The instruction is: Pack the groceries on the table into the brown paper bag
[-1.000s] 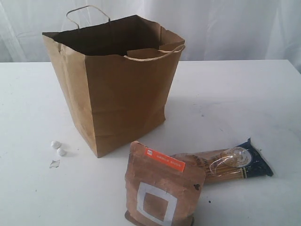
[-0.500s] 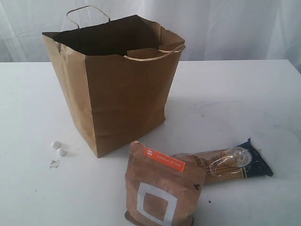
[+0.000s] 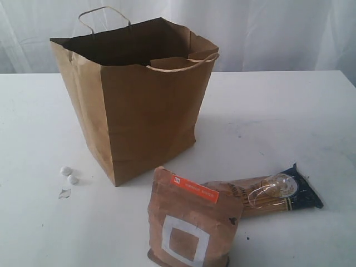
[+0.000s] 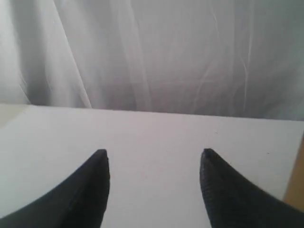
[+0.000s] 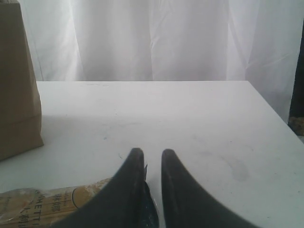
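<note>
The brown pouch is shown in front of the brown paper bag by exterior view alone, left gripper held wide, empty, right gripper nearly closed, empty, open table right of bag.

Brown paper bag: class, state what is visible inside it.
Only dark inner walls near the open top of the brown paper bag show; its front panel hides the bottom, so contents cannot be seen.

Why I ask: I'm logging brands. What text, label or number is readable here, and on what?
"HETTI": word-end on the spaghetti pack, right wrist view; characters beside it blurred.
Orange label on the brown pouch: white print, too blurred to read.
Nothing else legible.
</note>
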### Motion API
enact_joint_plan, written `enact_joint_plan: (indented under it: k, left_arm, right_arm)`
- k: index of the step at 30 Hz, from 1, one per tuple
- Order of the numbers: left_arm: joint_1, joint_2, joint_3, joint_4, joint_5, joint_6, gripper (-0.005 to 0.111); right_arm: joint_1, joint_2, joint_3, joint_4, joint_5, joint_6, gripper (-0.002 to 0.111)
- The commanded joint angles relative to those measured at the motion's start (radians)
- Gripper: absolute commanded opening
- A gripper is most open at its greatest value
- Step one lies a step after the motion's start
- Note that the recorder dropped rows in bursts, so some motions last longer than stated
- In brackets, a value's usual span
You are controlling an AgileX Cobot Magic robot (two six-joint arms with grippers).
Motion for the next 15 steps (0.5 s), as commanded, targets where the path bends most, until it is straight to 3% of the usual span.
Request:
enact_joint_plan:
  k: [1, 4, 9, 11, 15]
  left_arm:
    - [-0.002, -0.014, 0.089, -0.019, 0.212, -0.133, 0.060]
    - [-0.002, -0.014, 0.093, -0.019, 0.518, -0.053, 0.060]
    - [-0.002, -0.017, 0.064, -0.019, 1.047, 0.274, 0.059]
    - [-0.002, -0.026, 0.058, -0.019, 1.136, 0.284, 0.056]
    - [-0.002, -0.038, 0.058, -0.008, 1.177, 0.282, 0.051]
  right_arm:
    - [-0.003, -0.005, 0.004, 0.002, -0.014, -0.004, 0.014]
    - [-0.003, -0.005, 0.004, 0.002, -0.014, -0.004, 0.014]
    - [-0.003, -0.005, 0.004, 0.002, -0.014, -0.004, 0.014]
    - [-0.003, -0.005, 0.004, 0.002, -0.014, -0.004, 0.014]
    - [-0.003, -0.005, 0.004, 0.002, -0.014, -0.004, 0.014]
